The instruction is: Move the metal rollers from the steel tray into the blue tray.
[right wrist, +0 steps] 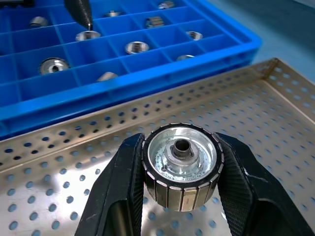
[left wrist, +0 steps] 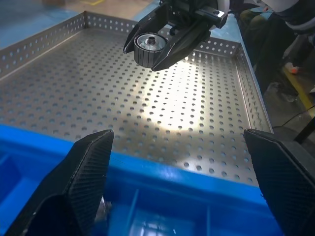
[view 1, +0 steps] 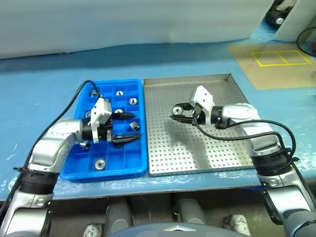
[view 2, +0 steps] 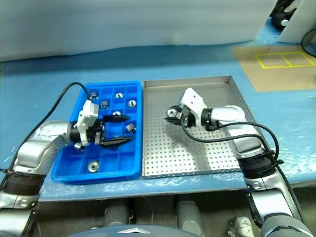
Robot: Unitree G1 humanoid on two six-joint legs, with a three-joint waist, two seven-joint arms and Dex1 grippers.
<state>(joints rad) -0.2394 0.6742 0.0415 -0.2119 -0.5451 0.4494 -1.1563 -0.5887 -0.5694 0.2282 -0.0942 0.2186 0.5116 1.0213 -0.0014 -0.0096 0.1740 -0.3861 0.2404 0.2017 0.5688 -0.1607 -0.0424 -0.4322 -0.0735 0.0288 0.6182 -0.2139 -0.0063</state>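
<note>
Right tool (right wrist: 181, 169) shut tight on one shiny metal roller (right wrist: 181, 167), dark hole facing out. Held up in the air over the steel tray (view 1: 197, 148), near its 10 o'clock part, not touching the holey floor. Steel tray bare of other rollers, sitting on the blue bench (view 1: 39, 89). Blue tray (view 1: 136, 163) touching the steel tray at 9 o'clock. Several more rollers (view 1: 100, 163) lying in its little square boxes, one per box. Left tool (view 1: 124, 127) hanging over the blue tray, fingers spread wide, gripping nothing, pointing toward 3 o'clock.
</note>
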